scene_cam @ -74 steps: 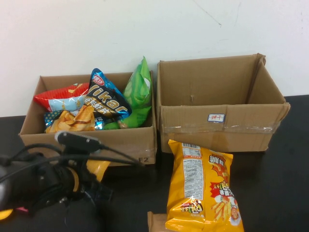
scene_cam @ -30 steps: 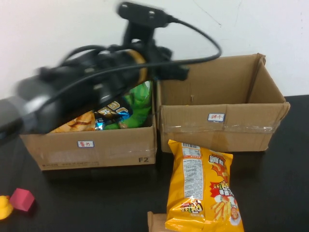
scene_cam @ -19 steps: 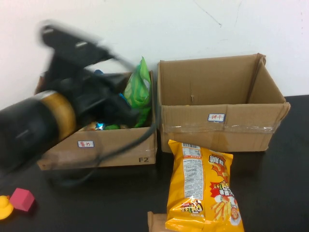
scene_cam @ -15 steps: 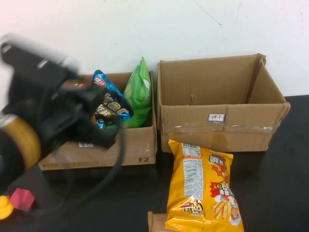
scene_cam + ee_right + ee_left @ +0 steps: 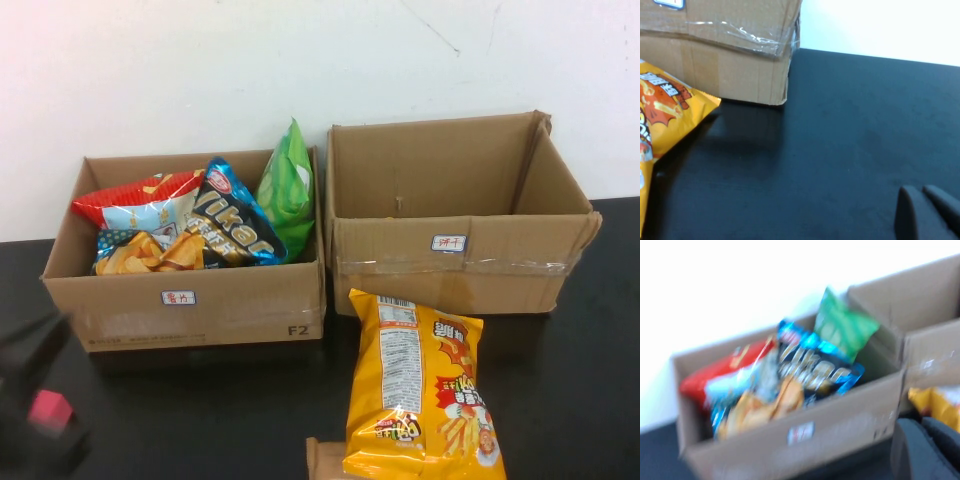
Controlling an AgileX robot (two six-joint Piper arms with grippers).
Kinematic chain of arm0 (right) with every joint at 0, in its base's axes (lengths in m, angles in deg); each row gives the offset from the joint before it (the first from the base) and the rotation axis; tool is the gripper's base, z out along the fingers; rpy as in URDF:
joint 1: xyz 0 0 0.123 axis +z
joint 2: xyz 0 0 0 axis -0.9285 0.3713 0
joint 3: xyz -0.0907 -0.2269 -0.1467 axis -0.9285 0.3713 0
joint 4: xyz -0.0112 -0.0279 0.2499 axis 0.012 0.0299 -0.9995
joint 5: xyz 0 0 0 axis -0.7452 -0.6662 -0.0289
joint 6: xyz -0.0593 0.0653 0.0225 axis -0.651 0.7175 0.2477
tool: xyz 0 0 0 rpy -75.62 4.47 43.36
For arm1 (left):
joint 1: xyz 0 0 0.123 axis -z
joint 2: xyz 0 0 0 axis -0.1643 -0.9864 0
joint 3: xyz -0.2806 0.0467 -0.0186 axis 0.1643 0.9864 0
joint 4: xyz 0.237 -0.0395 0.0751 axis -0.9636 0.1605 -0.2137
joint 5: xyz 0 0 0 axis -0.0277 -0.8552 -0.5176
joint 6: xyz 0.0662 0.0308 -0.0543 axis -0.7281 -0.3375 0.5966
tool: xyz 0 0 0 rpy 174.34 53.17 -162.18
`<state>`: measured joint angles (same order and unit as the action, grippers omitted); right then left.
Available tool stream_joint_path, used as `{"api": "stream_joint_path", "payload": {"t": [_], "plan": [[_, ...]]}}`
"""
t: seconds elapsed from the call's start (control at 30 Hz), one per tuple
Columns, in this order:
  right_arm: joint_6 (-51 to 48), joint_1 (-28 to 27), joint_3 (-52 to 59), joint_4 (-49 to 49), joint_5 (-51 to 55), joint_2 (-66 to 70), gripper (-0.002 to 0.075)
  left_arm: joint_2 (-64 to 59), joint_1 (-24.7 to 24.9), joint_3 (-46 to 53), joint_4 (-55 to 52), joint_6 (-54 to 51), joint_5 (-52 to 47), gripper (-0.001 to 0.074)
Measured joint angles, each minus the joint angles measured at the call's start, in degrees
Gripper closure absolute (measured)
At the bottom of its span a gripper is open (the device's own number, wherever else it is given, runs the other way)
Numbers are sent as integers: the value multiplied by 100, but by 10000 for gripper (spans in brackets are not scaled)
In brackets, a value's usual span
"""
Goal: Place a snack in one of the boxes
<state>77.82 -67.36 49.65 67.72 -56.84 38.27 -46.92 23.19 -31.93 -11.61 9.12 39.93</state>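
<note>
Right now your left pincer (image 5: pixel 926 452) sits high before the left box (image 5: pixel 190 300), fingers together | right pincer (image 5: pixel 930 212) well above the worktop (image 5: pixel 855 130), fingers together, empty | yellow snack bag (image 5: pixel 425 385) flat before the empty right box (image 5: pixel 455 260) | left box holds a blue bag (image 5: pixel 230 220) and green bag (image 5: pixel 287 190).

High view: raised, angled down at the two boxes, facing the wall.
Left wrist view: high, close, facing the full box (image 5: pixel 790 405).
Right wrist view: well above the table, beside the empty box (image 5: pixel 725 45).
Shared: yellow bag (image 5: pixel 425 385) and the empty box.
</note>
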Motion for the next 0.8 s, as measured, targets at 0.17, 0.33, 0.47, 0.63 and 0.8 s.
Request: {"api": "stream_joint_path", "payload": {"t": [0.17, 0.33, 0.47, 0.63, 0.8], "plan": [[0, 0, 0, 0, 0, 0, 727, 1368, -640, 831, 1122, -1088, -297, 736], [0, 0, 0, 0, 0, 0, 727, 2717, -1780, 1509, 2652, -2758, 132, 736], [0, 0, 0, 0, 0, 0, 727, 3507, -2598, 2204, 3434, -3354, 640, 736], [0, 0, 0, 0, 2, 0, 727, 3598, -3310, 2789, 3918, -3468, 914, 736], [0, 0, 0, 0, 2, 0, 727, 3598, -3503, 2925, 3994, -3825, 894, 736]]}}
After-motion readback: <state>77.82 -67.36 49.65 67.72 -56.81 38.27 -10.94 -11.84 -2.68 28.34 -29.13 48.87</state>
